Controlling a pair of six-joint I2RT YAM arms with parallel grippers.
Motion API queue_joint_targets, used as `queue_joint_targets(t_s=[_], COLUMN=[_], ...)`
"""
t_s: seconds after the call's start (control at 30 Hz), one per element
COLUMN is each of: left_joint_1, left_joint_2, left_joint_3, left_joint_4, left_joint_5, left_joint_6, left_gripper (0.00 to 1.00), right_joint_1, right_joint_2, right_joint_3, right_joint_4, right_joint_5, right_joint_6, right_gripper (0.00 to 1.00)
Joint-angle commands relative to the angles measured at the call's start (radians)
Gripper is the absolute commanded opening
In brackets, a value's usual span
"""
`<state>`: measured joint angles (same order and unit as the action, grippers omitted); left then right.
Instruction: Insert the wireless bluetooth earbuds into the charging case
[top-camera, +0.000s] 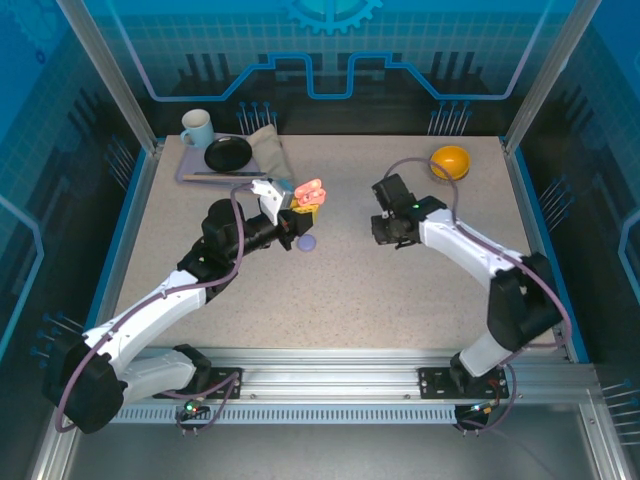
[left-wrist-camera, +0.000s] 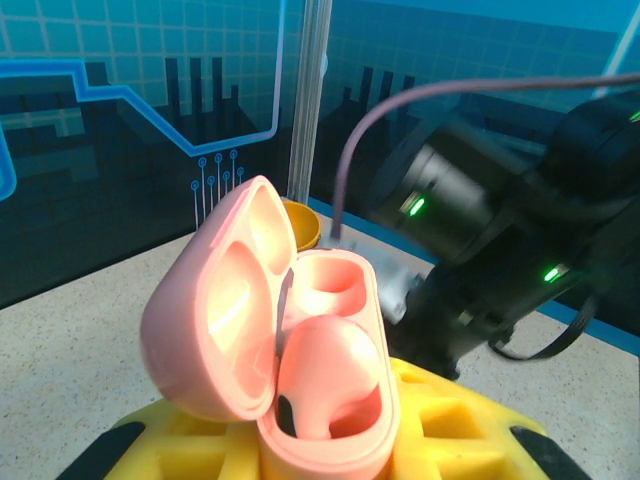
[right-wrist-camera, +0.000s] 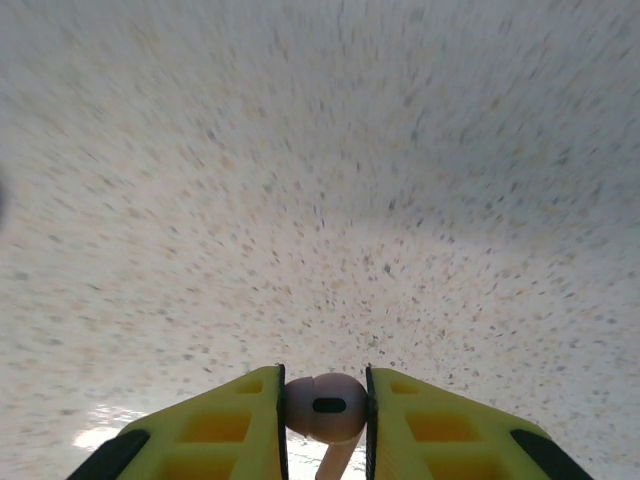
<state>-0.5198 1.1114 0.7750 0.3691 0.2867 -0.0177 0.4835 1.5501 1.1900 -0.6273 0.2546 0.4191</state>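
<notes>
Presently, the left gripper (top-camera: 303, 209) is closed on the open pink charging case (left-wrist-camera: 300, 350), which is clamped between yellow fingers (left-wrist-camera: 455, 425) and held clear of the table (top-camera: 350, 290). A seated earbud (left-wrist-camera: 330, 375), pink, is lodged in the near well of the case; the far well (left-wrist-camera: 330, 285) lies unfilled. The lower part of the case is cut off by the frame edge.

The right gripper (right-wrist-camera: 325, 420) is closed on a gripped earbud (right-wrist-camera: 325, 405), also pink, pinched by its rounded head. Its stem is cut off at the lower frame edge, and the table surface beyond is blurred.

In the top view, the right gripper is located at 3 o'clock from the case, well apart. A small purple item (top-camera: 307, 242) is found on the table at 6 o'clock from the case; it is too small to be identified. An orange bowl (top-camera: 450, 161) is placed at 1 o'clock from the right gripper. A tray (top-camera: 185, 175) at 10 o'clock from the left gripper carries a mug (top-camera: 196, 127), a black plate (top-camera: 228, 153) and a beige cloth (top-camera: 270, 150).

In the left wrist view, the bowl is largely hidden behind the case lid, and the black right arm (left-wrist-camera: 500, 220) with green lights is seen at 2 o'clock.
</notes>
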Motion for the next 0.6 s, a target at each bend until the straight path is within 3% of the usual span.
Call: queue_joint_targets(t_s=[0.0,0.2,0.57], left_joint_1=[-0.004,-0.005,-0.019], left_joint_2=[-0.014,0.004,0.085], left_joint_3=[0.035,0.055,0.132], left_joint_4=[-0.019,-0.037,-0.068], left_joint_5=[0.045,0.107,0.197], left_joint_6=[0.018,0.016,0.020], left_gripper=[0.00,0.00,0.00], right_joint_1=[-0.002,-0.009,-0.019], right_joint_2=[-0.114,-0.276,-0.406], right_joint_3=[0.017,0.082,0.115], right_joint_4=[0.019,0.089,0.395], right_joint_5=[0.001,-0.040,-0.264], right_joint_6=[0.012,-0.001,-0.014], right_gripper=[0.25,0.26,0.28])
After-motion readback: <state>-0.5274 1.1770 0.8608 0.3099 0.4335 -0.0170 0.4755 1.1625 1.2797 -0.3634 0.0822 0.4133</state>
